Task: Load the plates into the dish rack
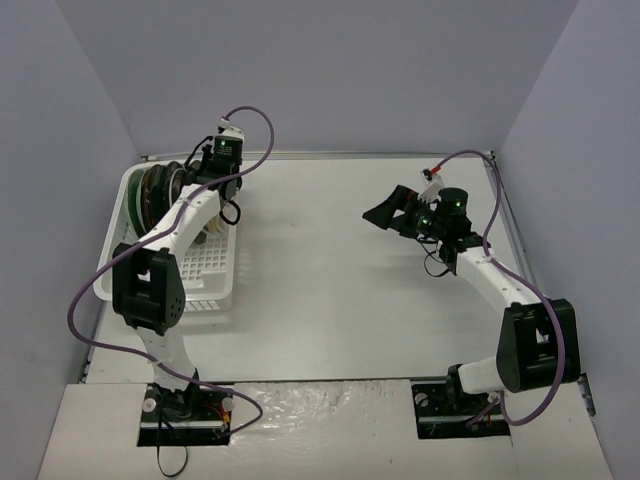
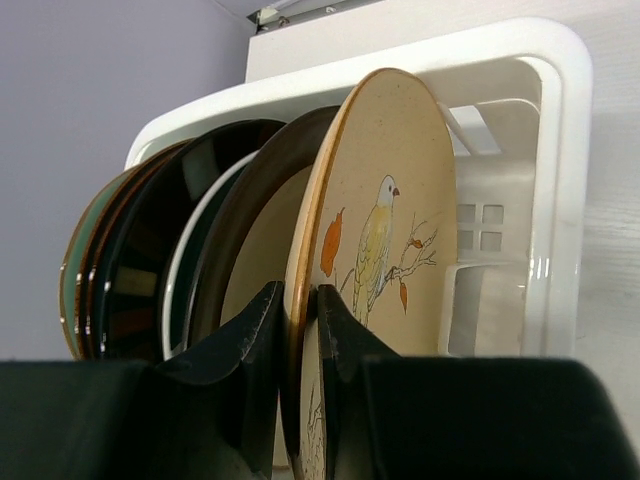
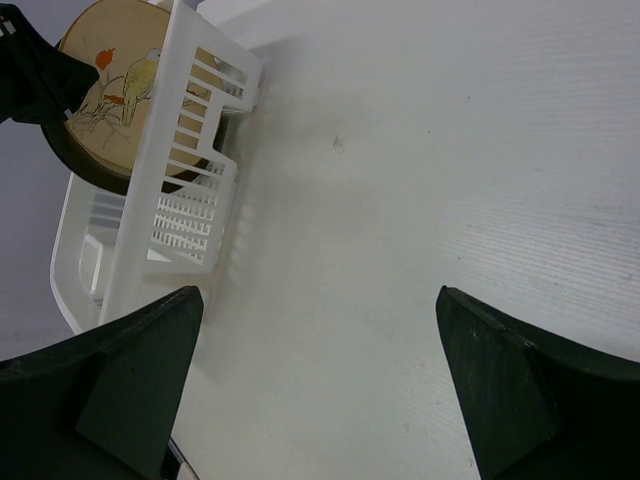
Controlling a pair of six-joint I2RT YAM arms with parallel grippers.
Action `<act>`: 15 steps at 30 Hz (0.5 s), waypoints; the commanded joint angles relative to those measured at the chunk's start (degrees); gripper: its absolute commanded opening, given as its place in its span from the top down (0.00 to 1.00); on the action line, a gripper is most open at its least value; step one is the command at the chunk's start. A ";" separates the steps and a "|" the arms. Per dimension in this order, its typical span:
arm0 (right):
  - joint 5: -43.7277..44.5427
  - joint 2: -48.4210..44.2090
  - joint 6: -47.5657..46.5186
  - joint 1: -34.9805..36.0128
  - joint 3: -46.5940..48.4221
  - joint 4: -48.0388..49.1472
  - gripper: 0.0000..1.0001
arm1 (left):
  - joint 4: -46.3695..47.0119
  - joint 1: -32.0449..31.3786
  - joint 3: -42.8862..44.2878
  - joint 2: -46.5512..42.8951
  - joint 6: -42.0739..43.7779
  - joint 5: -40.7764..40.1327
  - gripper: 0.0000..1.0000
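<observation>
The white dish rack (image 1: 215, 270) stands at the left; it also shows in the left wrist view (image 2: 560, 200) and the right wrist view (image 3: 170, 190). Several plates (image 1: 150, 192) stand upright in its far end. In the left wrist view they are a teal plate (image 2: 72, 270), a dark blue plate (image 2: 150, 250), a white-rimmed plate (image 2: 182, 270) and a dark-rimmed beige plate (image 2: 255, 250). My left gripper (image 2: 300, 310) is shut on the rim of the tan plate with a bird (image 2: 385, 210), upright at the right end of the row. My right gripper (image 1: 392, 212) is open and empty above the table's middle.
The near half of the rack floor (image 1: 205, 275) holds no plates. Grey walls enclose the table on three sides. In the right wrist view, bare white table (image 3: 420, 200) lies below the right gripper (image 3: 320, 390), and the tan plate (image 3: 110, 80) shows over the rack wall.
</observation>
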 commanded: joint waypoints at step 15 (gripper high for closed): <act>-1.52 -1.62 -0.14 -0.65 0.34 4.35 0.00 | 5.70 1.78 -1.90 -4.32 -3.59 -0.52 0.83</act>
